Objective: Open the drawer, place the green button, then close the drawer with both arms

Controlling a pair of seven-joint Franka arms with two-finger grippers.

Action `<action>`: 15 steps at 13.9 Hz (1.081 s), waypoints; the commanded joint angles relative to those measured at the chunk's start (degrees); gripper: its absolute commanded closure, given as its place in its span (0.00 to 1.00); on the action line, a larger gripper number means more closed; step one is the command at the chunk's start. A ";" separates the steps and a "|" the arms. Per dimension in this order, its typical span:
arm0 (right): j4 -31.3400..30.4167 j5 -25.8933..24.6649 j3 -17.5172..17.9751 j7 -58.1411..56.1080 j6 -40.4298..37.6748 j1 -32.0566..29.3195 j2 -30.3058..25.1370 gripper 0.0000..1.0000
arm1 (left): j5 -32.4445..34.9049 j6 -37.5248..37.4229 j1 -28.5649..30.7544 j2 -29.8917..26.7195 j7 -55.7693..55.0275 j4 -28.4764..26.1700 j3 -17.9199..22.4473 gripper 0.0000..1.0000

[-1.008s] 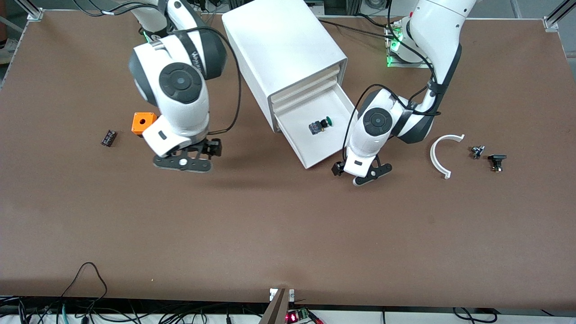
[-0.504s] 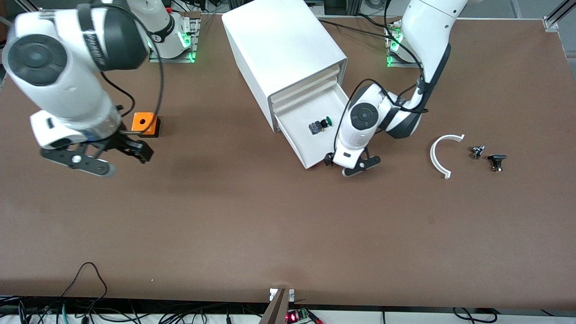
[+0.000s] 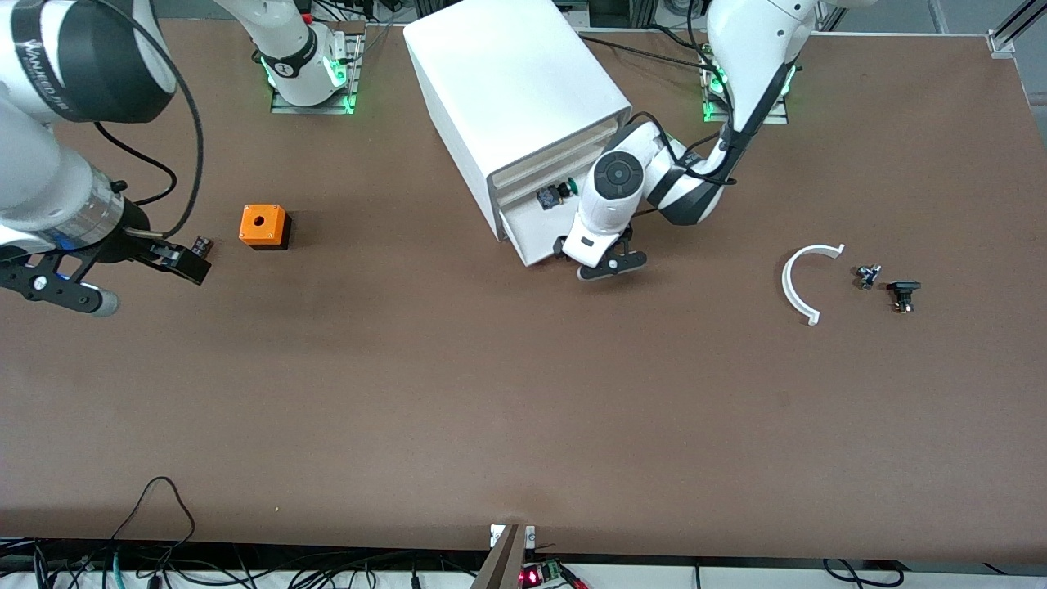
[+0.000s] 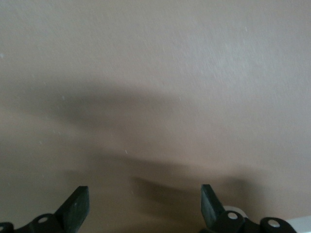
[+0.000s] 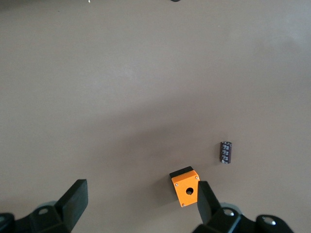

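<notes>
The drawer [image 3: 536,229], the lowest one of the white cabinet [image 3: 515,90], stands partly open. The button [image 3: 556,195], green cap and dark body, lies inside it close to the cabinet's face. My left gripper [image 3: 601,263] is low beside the drawer's front corner, at the end toward the left arm. In the left wrist view it [image 4: 143,208] is open and empty over bare table. I cannot tell whether it touches the drawer. My right gripper [image 3: 57,286] hangs open and empty over the right arm's end of the table, fingers [image 5: 75,199] spread wide.
An orange cube with a hole [image 3: 263,225] and a small black part [image 3: 201,244] lie near the right gripper; both show in the right wrist view, the cube [image 5: 185,186] and the part [image 5: 226,152]. A white curved piece [image 3: 795,282] and two small black parts [image 3: 869,276] [image 3: 902,294] lie toward the left arm's end.
The drawer has slid well into the cabinet with the button in it, and the left gripper moved along with its front. The right arm swung away toward its end of the table.
</notes>
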 commanded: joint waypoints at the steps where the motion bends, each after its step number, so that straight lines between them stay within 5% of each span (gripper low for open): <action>1: -4.40 1.41 0.69 -5.51 1.76 -2.05 -3.54 0.00 | 1.39 -0.38 0.06 -2.40 -0.85 -2.93 -1.28 0.00; 7: -7.47 3.51 -1.32 -18.97 2.91 -5.23 -5.47 0.00 | 0.77 -0.55 0.15 -2.93 -0.85 -3.54 -6.29 0.00; 11: -16.69 9.66 -9.05 -31.96 8.34 -5.23 -10.39 0.00 | 0.60 -0.55 0.67 -3.54 -0.94 -3.54 -6.30 0.00; 15: -17.93 9.06 -7.93 -28.49 7.66 -5.05 -12.06 0.00 | 0.59 -1.69 4.43 -6.87 -0.94 -3.19 -6.30 0.00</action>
